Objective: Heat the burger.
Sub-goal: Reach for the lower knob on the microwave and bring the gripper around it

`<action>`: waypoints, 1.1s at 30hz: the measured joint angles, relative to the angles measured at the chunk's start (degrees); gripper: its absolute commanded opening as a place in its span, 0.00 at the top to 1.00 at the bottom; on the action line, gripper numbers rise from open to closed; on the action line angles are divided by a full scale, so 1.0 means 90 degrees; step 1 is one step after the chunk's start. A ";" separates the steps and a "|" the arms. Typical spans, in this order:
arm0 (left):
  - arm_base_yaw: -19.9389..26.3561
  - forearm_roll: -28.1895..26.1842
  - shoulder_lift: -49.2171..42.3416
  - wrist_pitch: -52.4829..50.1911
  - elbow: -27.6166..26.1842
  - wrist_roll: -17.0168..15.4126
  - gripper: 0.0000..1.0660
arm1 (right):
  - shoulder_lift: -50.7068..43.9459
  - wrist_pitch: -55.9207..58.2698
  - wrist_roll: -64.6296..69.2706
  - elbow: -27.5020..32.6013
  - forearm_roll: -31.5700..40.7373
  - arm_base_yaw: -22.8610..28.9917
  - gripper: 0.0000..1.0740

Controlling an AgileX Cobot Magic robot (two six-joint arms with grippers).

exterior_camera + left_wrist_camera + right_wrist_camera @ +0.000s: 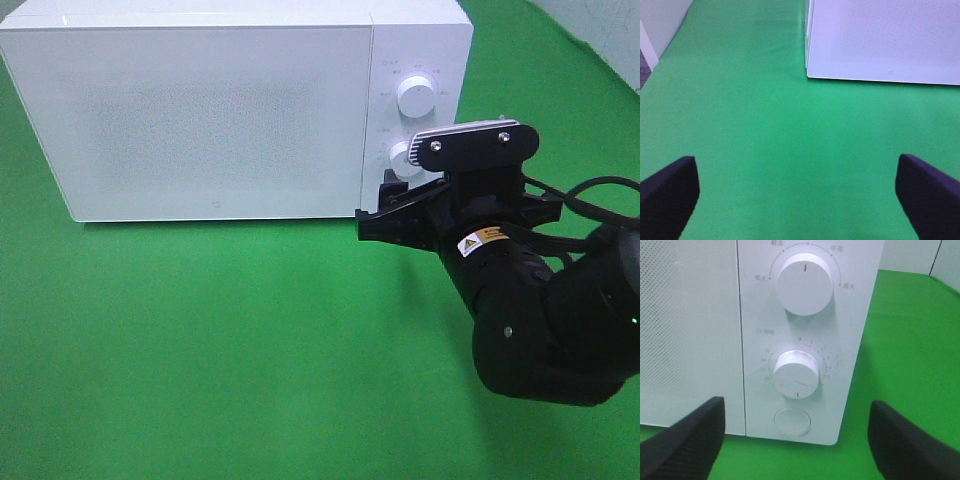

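The burger is out of view. The white microwave (220, 110) stands at the back with its door closed. My right gripper (385, 205) is open just in front of the microwave's control panel, level with the lower knob (403, 158). In the right wrist view, that gripper (797, 440) frames the lower knob (796, 374), whose red mark points down, and the round button (792, 421) below it. The upper knob (804, 286) has its mark pointing up. My left gripper (800, 195) is open over bare green cloth, and the microwave (885, 40) is ahead of it.
Green cloth (200, 340) covers the table in front of and around the microwave. The right arm's black body (540, 320) fills the lower right. A pale wall edge (660, 25) shows at the cloth's far side in the left wrist view.
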 measured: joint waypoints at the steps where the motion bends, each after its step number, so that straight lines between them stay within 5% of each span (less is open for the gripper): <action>1: 0.0000 0.0000 0.0000 0.0000 0.0000 0.0000 0.06 | 0.0000 0.0000 0.0000 0.0000 0.0000 0.0000 0.29; 33: 0.0000 0.0000 0.0000 0.0000 0.0000 0.0000 0.06 | 0.1318 0.0280 0.0337 -0.1592 -0.0802 -0.0999 0.29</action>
